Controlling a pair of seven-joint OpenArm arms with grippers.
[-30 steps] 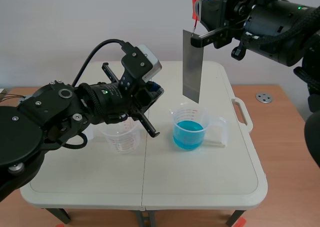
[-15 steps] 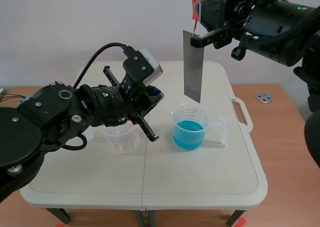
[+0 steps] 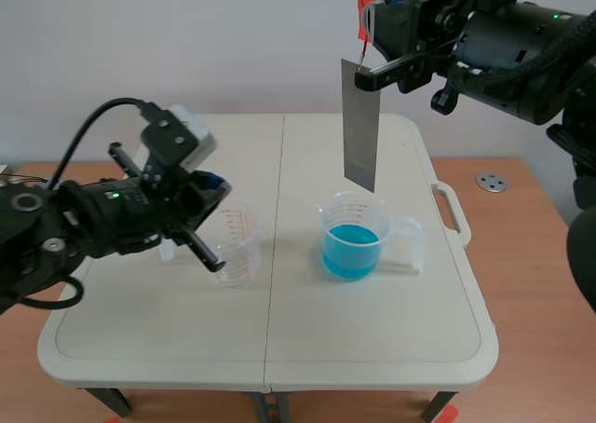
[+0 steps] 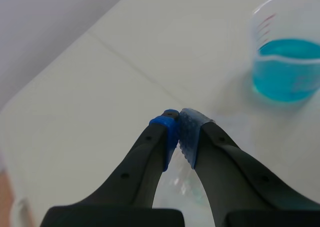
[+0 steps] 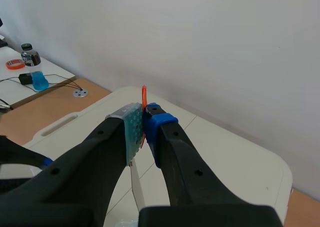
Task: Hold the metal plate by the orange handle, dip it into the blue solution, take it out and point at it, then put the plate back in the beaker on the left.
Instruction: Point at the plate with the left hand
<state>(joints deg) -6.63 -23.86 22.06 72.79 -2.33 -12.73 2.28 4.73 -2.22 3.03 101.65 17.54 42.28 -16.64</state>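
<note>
White table [image 3: 372,339], flat grey metal plate [image 3: 359,125], clear beaker [image 3: 402,241] of blue solution [image 3: 350,252]

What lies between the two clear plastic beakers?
Only bare white table separates the empty clear beaker from the beaker of blue solution, seen in the scene view.

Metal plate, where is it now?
In the scene view the metal plate hangs upright from the right gripper, pinched by its orange handle, above the beaker of blue solution, right of the table's middle.

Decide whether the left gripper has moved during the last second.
Yes. The left gripper has pulled back toward its own side, away from the blue solution beaker, and now sits over the empty beaker.
</note>
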